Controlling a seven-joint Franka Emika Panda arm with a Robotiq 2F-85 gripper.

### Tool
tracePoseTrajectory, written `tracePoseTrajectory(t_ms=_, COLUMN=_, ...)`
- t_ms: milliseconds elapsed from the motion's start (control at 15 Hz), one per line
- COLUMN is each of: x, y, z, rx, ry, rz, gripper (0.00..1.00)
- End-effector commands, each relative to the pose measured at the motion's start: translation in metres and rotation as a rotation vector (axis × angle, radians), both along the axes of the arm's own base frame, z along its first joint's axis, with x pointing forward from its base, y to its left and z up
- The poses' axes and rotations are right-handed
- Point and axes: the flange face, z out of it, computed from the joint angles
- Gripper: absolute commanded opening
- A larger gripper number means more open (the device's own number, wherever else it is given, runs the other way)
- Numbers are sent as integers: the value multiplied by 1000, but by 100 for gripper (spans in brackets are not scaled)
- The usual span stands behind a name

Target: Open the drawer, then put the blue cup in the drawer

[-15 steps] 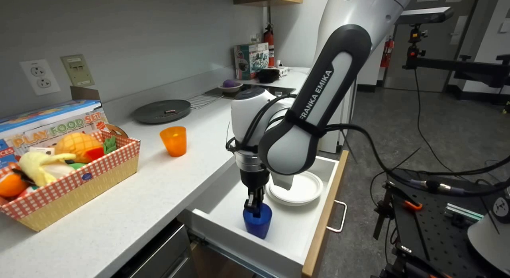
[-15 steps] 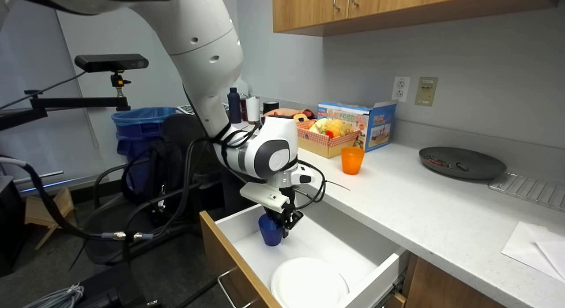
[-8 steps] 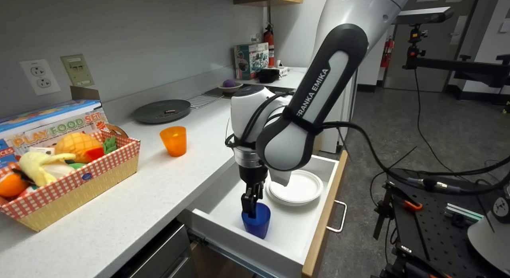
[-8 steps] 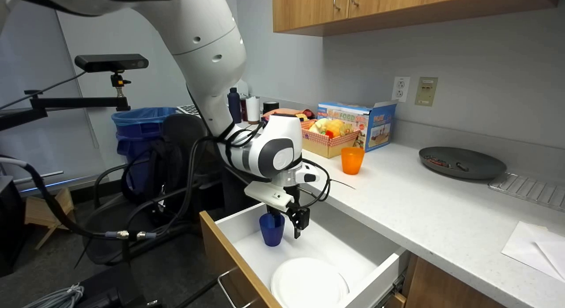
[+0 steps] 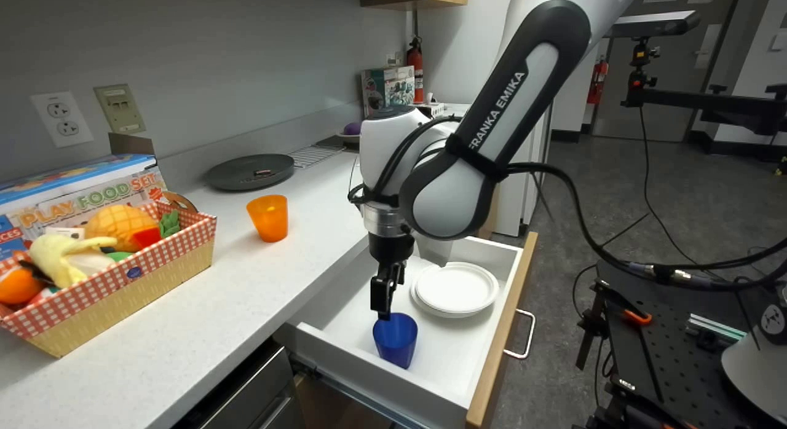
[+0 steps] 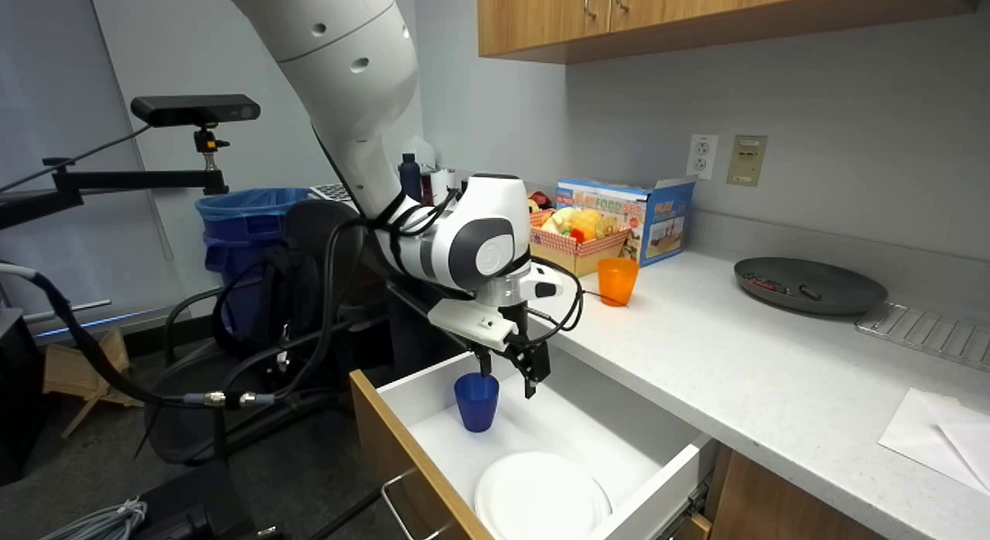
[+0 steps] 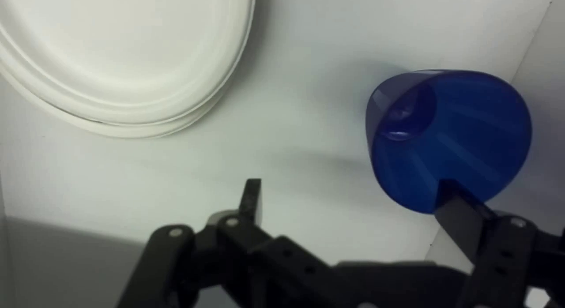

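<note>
The drawer [image 5: 503,337] is pulled out, its light brown front and bar handle facing away from the counter. Inside it, the blue cup [image 5: 395,346] stands upright on the white floor, near one side wall. My gripper [image 6: 507,381] hangs just above the cup, fingers spread wide with nothing between them. One fingertip [image 7: 448,186] overlaps the cup's rim in the wrist view, while the opposite fingertip [image 7: 251,193] is well off to the side over bare drawer floor. Whether that finger still touches the rim, I cannot tell.
White plates [image 5: 456,287] lie stacked in the drawer beside the cup. On the counter [image 6: 735,354] are an orange cup [image 6: 617,283], a basket of play food [image 5: 135,281] and a dark pan [image 6: 820,288]. The counter edge runs along the drawer's back.
The gripper has spread its fingers and let go of the blue cup, then risen above it. The cup stays standing in the same spot in the drawer.
</note>
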Motion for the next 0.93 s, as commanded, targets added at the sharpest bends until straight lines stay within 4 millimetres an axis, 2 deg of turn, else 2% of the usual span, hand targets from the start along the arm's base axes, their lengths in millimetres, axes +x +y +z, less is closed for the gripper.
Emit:
tracePoseTrajectory(t_ms=0, x=-19, y=-4, z=37, rx=14, ry=-17, rz=31, gripper=100)
tracePoseTrajectory(t_ms=467, x=-33, y=-11, z=95, rx=41, ry=-93, rz=34, gripper=100)
tracePoseTrajectory(t_ms=867, x=-51, y=-21, z=119, rx=70, ry=-136, rz=36, gripper=100)
